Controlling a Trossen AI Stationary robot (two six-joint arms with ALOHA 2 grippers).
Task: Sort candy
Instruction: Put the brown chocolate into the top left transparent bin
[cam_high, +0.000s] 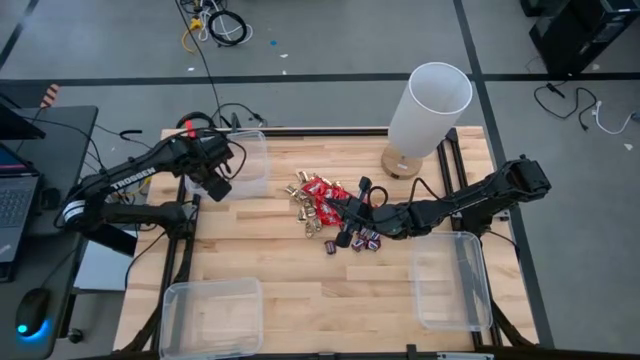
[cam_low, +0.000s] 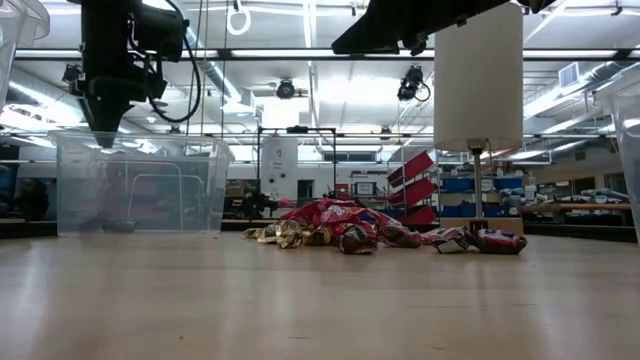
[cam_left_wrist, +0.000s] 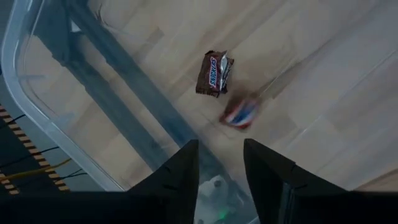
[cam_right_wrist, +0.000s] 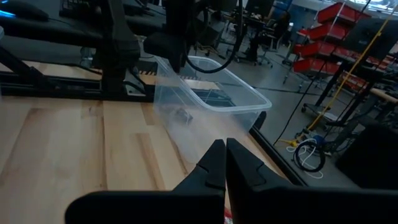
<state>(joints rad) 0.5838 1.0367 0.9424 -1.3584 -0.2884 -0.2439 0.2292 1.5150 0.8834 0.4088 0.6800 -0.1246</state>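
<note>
The candy (cam_high: 330, 210) lies in a loose heap of red packets, gold pieces and dark mini bars at the middle of the table; the low view shows the heap (cam_low: 350, 232) too. My left gripper (cam_left_wrist: 221, 168) hangs open above the far-left clear bin (cam_high: 245, 160), pointing steeply down. Below it a brown mini bar (cam_left_wrist: 214, 73) lies flat on the bin floor, and a blurred red-and-blue piece (cam_left_wrist: 239, 115) shows beside it. My right gripper (cam_right_wrist: 225, 163) is shut with nothing in it and hovers above the heap (cam_high: 355, 205).
A clear bin (cam_high: 212, 315) stands at the near left and another (cam_high: 450, 280) at the near right. A tall white cylinder on a round wooden foot (cam_high: 428, 115) stands at the far right. Bare wood lies between the heap and the near bins.
</note>
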